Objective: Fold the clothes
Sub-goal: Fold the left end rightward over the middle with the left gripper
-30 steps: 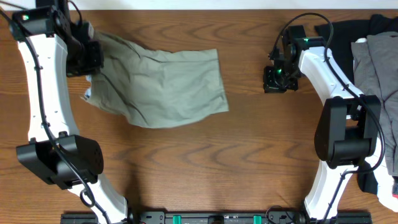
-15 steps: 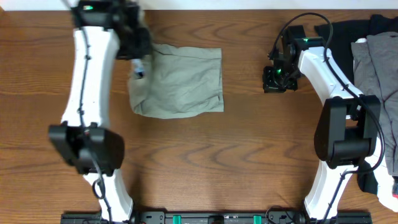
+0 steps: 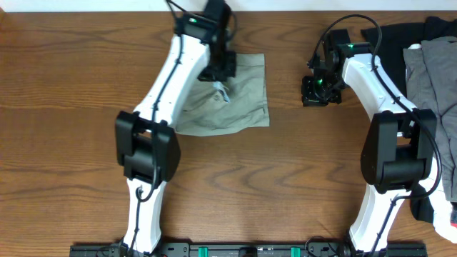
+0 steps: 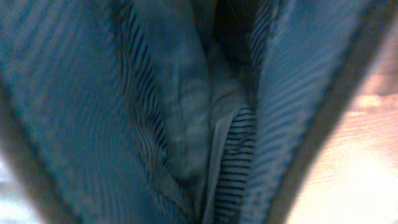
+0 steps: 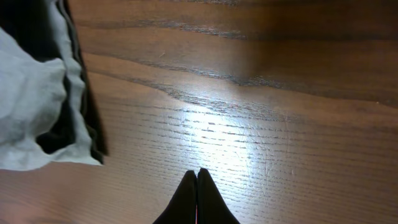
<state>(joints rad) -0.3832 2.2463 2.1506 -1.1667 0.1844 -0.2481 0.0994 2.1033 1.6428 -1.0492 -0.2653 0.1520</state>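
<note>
The light khaki shorts (image 3: 243, 100) lie folded over on the wooden table (image 3: 300, 185), at the back middle. My left gripper (image 3: 220, 71) is over their upper left part, shut on a fold of the cloth and holding it over the lower layer. In the left wrist view the shorts' fabric (image 4: 186, 124) fills the frame, with ribbed lining showing, and hides the fingers. My right gripper (image 3: 315, 91) hangs to the right of the shorts, apart from them. In the right wrist view the right gripper (image 5: 197, 177) is shut and empty above bare wood.
A darker grey garment (image 3: 435, 71) and a black garment (image 3: 393, 36) are piled at the right edge. The edge of the shorts (image 5: 31, 112) shows at the left of the right wrist view. The left arm reaches diagonally across the table's middle.
My left gripper has swept from the far left to the right with the shorts' edge, folding them over into a narrower shape. The right arm has not moved.
</note>
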